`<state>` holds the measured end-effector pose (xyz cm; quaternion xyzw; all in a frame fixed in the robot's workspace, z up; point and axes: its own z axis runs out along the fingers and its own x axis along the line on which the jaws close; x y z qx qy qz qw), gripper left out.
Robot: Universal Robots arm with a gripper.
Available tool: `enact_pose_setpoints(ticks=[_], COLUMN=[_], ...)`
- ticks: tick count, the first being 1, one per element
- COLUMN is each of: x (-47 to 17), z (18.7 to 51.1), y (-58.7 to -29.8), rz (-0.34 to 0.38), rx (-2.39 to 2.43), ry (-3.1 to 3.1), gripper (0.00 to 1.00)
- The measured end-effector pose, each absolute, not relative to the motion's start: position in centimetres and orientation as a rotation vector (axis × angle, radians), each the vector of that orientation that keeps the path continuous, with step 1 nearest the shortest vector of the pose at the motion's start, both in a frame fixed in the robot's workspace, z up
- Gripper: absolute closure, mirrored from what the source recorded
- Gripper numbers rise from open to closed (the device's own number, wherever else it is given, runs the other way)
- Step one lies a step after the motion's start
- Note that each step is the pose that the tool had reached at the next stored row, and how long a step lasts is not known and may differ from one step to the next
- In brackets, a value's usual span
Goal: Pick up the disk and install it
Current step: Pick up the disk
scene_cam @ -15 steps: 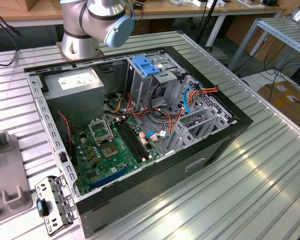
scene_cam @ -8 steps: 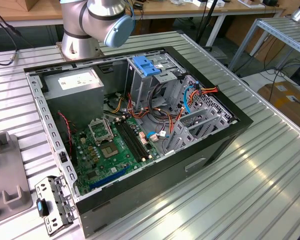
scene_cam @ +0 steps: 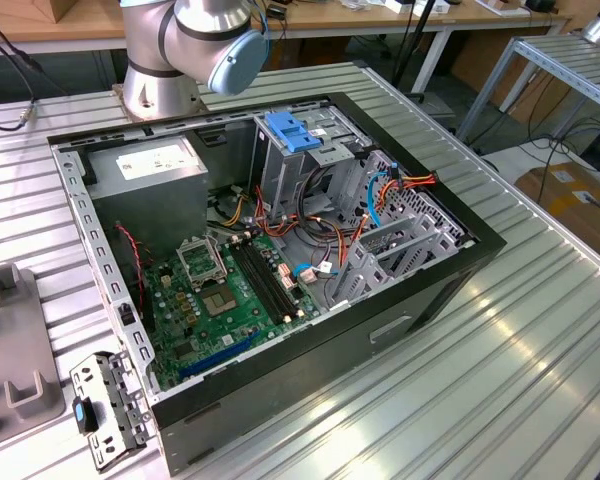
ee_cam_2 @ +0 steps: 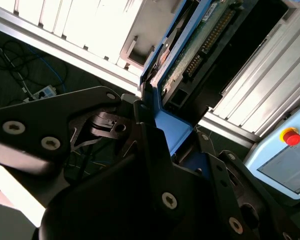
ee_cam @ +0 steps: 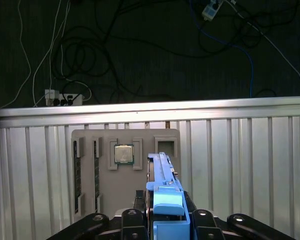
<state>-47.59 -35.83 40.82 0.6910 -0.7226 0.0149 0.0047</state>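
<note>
A ribbed aluminium table (scene_cam: 540,330) carries an open black computer case (scene_cam: 420,300); cables lie on the dark floor (ee_cam: 140,50) beyond the table's edge. The silver-grey disk with blue plastic side rails (ee_cam_2: 195,50) shows its green circuit-board face. The black gripper (ee_cam: 165,212) is clamped on the disk, holding it edge-up above the table near a grey fixture tray (ee_cam: 90,150). The arm's base (scene_cam: 165,60) stands behind the case.
</note>
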Motion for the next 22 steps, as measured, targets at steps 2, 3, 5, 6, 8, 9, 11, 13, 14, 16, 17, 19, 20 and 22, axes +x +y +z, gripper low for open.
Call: enact_pose_setpoints(ticks=[2, 3, 5, 6, 8, 9, 11, 13, 14, 16, 17, 19, 20, 22], x=[-47.6, -47.6, -47.6, -47.6, -47.6, -47.6, -47.6, -47.5, -47.5, -47.5, -47.5, -47.4, -47.4, -47.3], z=[40.9, 41.0, 41.1, 41.2, 41.5, 41.6, 42.0, 42.4, 42.6, 42.8, 43.0, 43.3, 43.4, 43.7], y=[-35.8, -35.8, -35.8, -35.8, -35.8, -35.8, -35.8, -35.8, -35.8, -35.8, -35.8, -35.8, -35.8, -35.8], rz=[0.047, 0.047, 0.046, 0.046, 0.046, 0.046, 0.046, 0.046, 0.046, 0.046, 0.046, 0.045, 0.045, 0.045], rx=[2.164, 2.164, 2.164, 2.164, 2.165, 2.165, 2.165, 2.165, 2.165, 2.165, 2.165, 2.165, 2.165, 2.165], ry=[-2.263, -2.263, -2.263, -2.263, -2.264, -2.264, -2.264, -2.264, -2.264, -2.264, -2.264, -2.264, -2.264, -2.264], gripper=[0.63, 0.63, 0.63, 0.63, 0.63, 0.63, 0.63, 0.63, 0.63, 0.63, 0.63, 0.63, 0.63, 0.63])
